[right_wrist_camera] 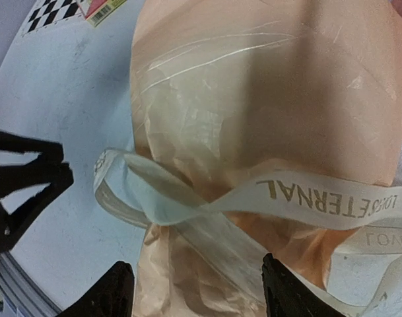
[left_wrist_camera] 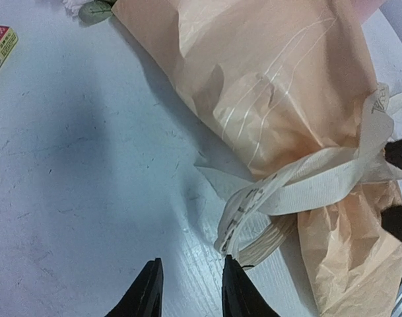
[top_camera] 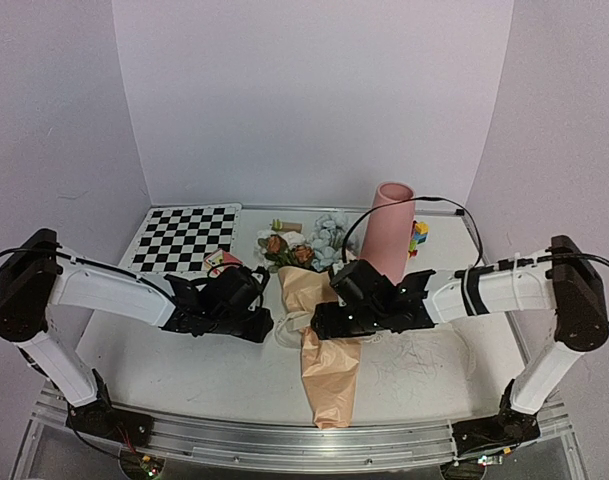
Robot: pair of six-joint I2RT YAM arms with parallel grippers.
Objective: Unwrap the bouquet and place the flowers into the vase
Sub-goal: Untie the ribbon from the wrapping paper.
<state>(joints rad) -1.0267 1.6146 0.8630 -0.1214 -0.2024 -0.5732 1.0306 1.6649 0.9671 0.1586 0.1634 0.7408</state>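
a pale lilac booth closes the scene in, with plain walls point(top_camera: 304, 90) at the left, back and right. the worktop point(top_camera: 434, 370) is white and scuffed with fine grey scratches. a ribbed metal rail point(top_camera: 284, 440) runs along its near edge.

the bouquet point(top_camera: 329, 370) lies flat at mid-worktop. its cone tip points to the near edge and its flowers point(top_camera: 302, 245) point to the back wall.

well left of the bouquet and toward the back, a checkerboard point(top_camera: 184, 238) lies flat. a small red-and-pink box point(top_camera: 221, 262) sits between that board and the blooms.

the left pincer point(top_camera: 266, 324) hangs low just left of the bouquet. in its wrist view the left pincer point(left_wrist_camera: 191, 261) is spread with a narrow gap, and only bare worktop shows between the tips. the loose end of the cream ribbon point(left_wrist_camera: 306, 181) lies just beside its right finger.

the ribbon is looped around the peach paper point(left_wrist_camera: 267, 86), which is crinkled and creased.

the right pincer point(top_camera: 319, 322) reaches in from the bouquet's right side, over the tied waist. its wrist view shows the right pincer point(right_wrist_camera: 197, 264) spread wide above the paper, pinching nothing. a printed band of ribbon point(right_wrist_camera: 319, 195) crosses beyond the two tips.

the pink vase point(top_camera: 391, 235) stands upright behind and right of the bouquet, close to the blooms. its foot is hidden by the right arm. a black cable point(top_camera: 434, 202) arcs past its mouth. right of the vase, by the back wall, sit some bright toy blocks point(top_camera: 419, 236).
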